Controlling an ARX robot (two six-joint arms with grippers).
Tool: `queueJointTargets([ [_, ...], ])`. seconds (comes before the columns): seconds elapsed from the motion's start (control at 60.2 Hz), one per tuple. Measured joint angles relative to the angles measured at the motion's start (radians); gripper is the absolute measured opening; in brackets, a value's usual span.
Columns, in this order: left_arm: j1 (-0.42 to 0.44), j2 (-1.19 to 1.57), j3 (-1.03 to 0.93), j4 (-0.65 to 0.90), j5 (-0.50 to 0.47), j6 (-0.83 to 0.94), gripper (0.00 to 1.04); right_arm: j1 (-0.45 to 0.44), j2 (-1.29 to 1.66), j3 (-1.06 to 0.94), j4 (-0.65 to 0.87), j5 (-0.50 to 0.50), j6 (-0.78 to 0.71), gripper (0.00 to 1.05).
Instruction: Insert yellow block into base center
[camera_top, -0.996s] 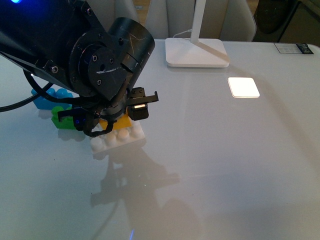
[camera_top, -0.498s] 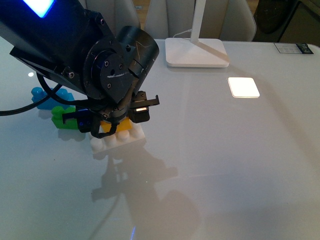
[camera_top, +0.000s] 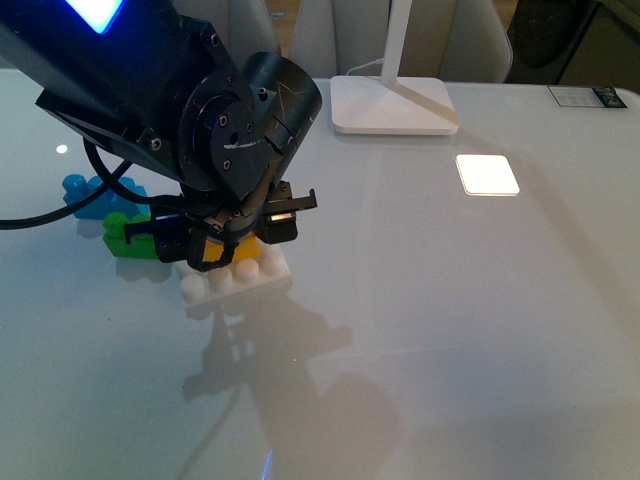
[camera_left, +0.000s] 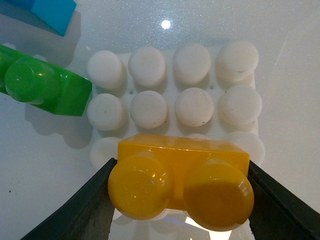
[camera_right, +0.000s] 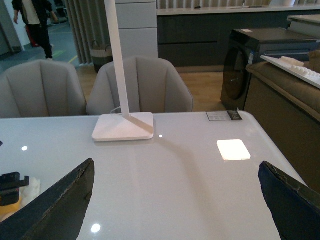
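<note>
Yellow block is clamped end to end in the left tool, one dark finger on each short side, both studs facing the wrist camera. It sits over the base. Two full rows of four white studs are uncovered, and the block hides most of the rest. One stud of the next row peeks out at each end of the block. Can't tell from either view whether it is pressed onto the studs or only just above them.

Front view: left tool is down on the base, with yellow showing under the fingers over the base's rear half.

Green brick lies just beside one base edge, to the robot's left of it in front view. Can't confirm contact. Blue brick is beyond the green one, further left and back, with only a corner in the wrist view.

Right tool is spread wide with nothing between its fingers, off to the side over bare worktop.

Lamp foot stands at the rear of the worktop, well apart from the bricks. A bright square light patch lies to its right.
</note>
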Motion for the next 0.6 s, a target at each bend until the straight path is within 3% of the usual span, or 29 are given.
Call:
queueJointTargets([
  [0.598,0.000,0.058,0.060,-0.055,-0.020,-0.043,0.63,0.000,0.000,0.000,0.000,0.000,0.000,0.96],
])
